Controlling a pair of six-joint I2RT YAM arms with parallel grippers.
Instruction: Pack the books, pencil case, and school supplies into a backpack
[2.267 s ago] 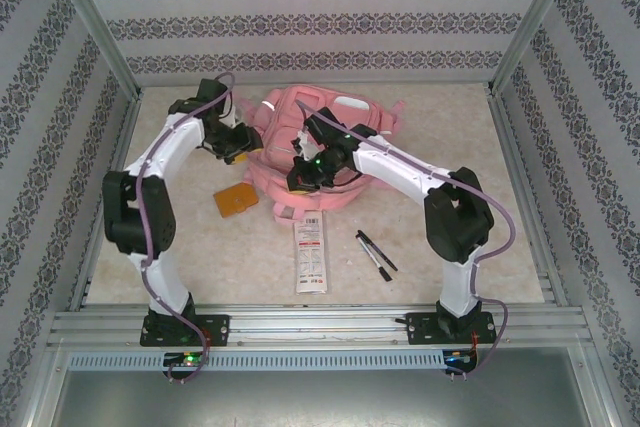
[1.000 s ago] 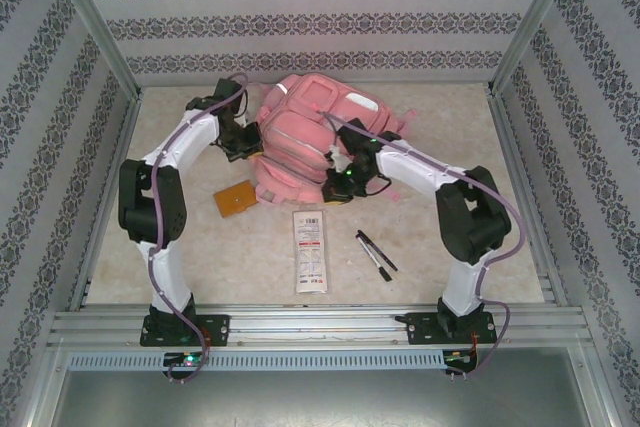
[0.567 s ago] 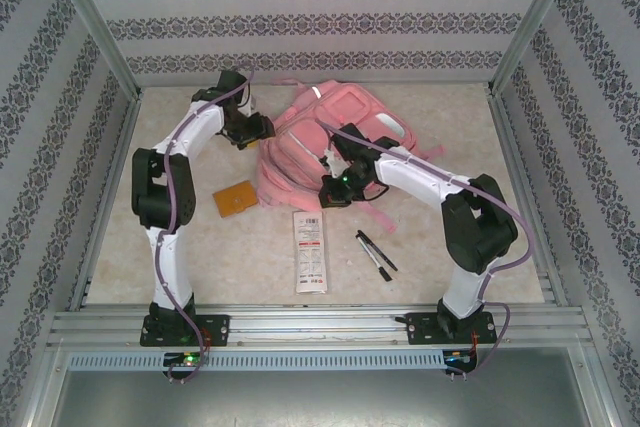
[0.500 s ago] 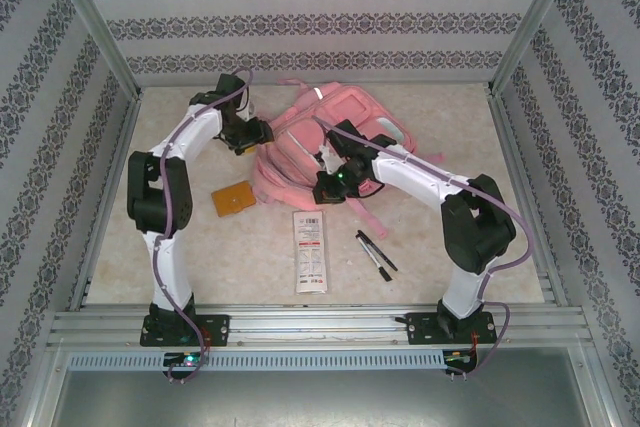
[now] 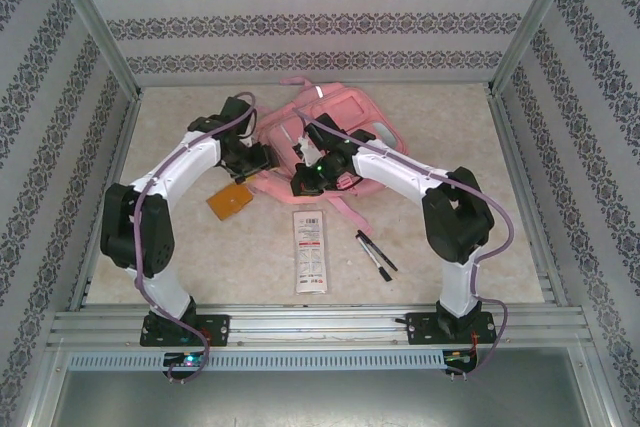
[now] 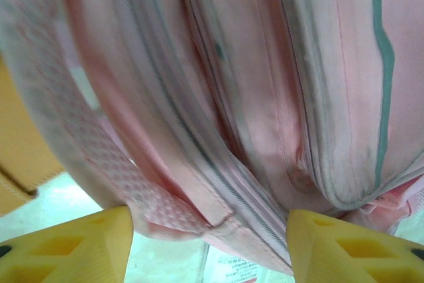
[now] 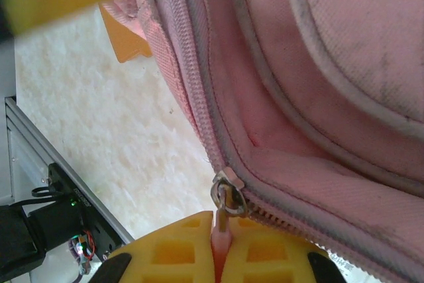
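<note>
Patterned wallpaper panels close in a pale speckled table (image 5: pixel 180 257) on three sides, with a metal rail along its near edge.

Furthest left of the task's things is the booklet (image 5: pixel 229 201). It lies flat with its orange-brown face up, clear of the other items. The left wrist view catches it as an orange slab (image 6: pixel 16 150) at the frame's left edge.

Just above and to the right of it, the left gripper (image 5: pixel 260 160) sits at the backpack's left side. In its own camera, its yellow fingers (image 6: pixel 73 246) stand wide apart, and zippered folds of pink fabric hang down between them. Nothing is gripped.

The pink backpack (image 5: pixel 335 127) lies slumped at the middle of the table toward the far wall, straps trailing to the near right.

At its near edge, the right gripper (image 5: pixel 302 183) has its jaws pressed together on the pink zipper pull (image 7: pixel 222 230). The metal slider (image 7: pixel 225 197) stands just above the fingertips, on the zipper line of the backpack (image 7: pixel 318 97).

Nearer the rail, the long white pencil case (image 5: pixel 310 250) lies lengthwise with its red and black print up. It sits just below the backpack and apart from it.

To its right a black pen and a white pen with a black cap lie side by side, angled and close together, in front of the right arm.
</note>
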